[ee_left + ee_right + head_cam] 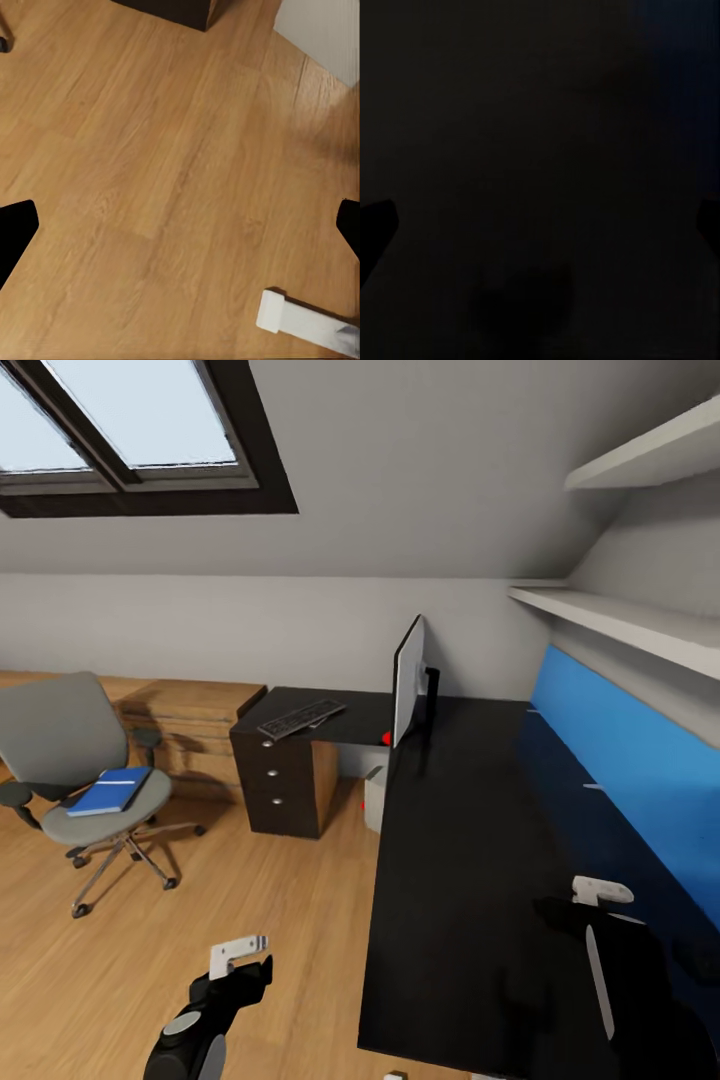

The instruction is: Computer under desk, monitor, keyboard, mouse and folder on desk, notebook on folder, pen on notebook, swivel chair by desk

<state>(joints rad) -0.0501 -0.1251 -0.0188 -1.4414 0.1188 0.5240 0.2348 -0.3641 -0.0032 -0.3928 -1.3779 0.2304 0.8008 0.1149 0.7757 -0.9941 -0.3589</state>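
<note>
The L-shaped desk (470,860) runs along the right wall under a blue back panel. On it the light grey monitor (409,680) stands edge-on, and the keyboard (301,717) lies on the desk's short far wing. The light grey computer (374,797) sits on the floor beneath the desk. At the left is the swivel chair (60,750), apart from the desk, with the blue folder (110,791) on its seat. My left gripper (240,956) (180,229) hangs open over bare wood floor. My right gripper (600,891) (540,221) is open above the black desktop. The mouse, notebook and pen are out of view.
A light-wood dresser (195,718) stands against the far wall behind the chair. The desk's drawer unit (275,785) has silver knobs. White shelves (640,620) jut out above the desk on the right. A white block-ended piece (296,319) lies at the edge of the left wrist view.
</note>
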